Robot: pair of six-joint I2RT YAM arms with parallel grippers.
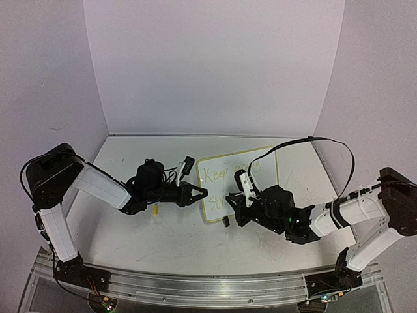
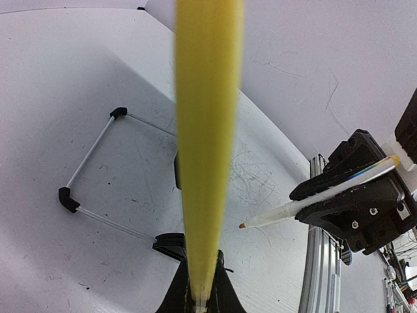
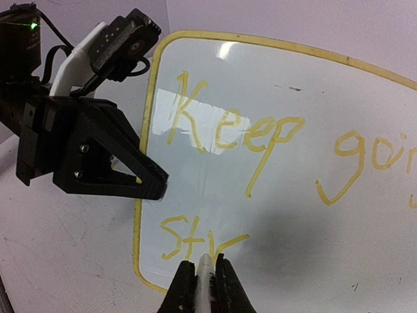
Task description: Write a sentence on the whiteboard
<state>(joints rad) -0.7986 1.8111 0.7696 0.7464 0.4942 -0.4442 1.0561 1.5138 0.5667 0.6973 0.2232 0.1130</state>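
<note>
Right wrist | right pincer (image 3: 205,263) grips marker (image 3: 206,279) | left pincer (image 2: 201,290) grips whiteboard edge (image 2: 207,130)

Robotics lab cell: plain pale walls (image 1: 215,65) around a scuffed white tabletop (image 1: 163,241), aluminium rail (image 1: 208,287) at its near edge.

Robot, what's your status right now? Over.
Right gripper shut on marker, tip at whiteboard. Sentence unfinished, second line reads Str. Left gripper shut on whiteboard's left edge. Nothing in the way.

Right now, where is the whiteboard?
Top view: the whiteboard sits just right of table centre, between the grippers, left gripper clamping its left edge, right gripper at its lower front.
</note>
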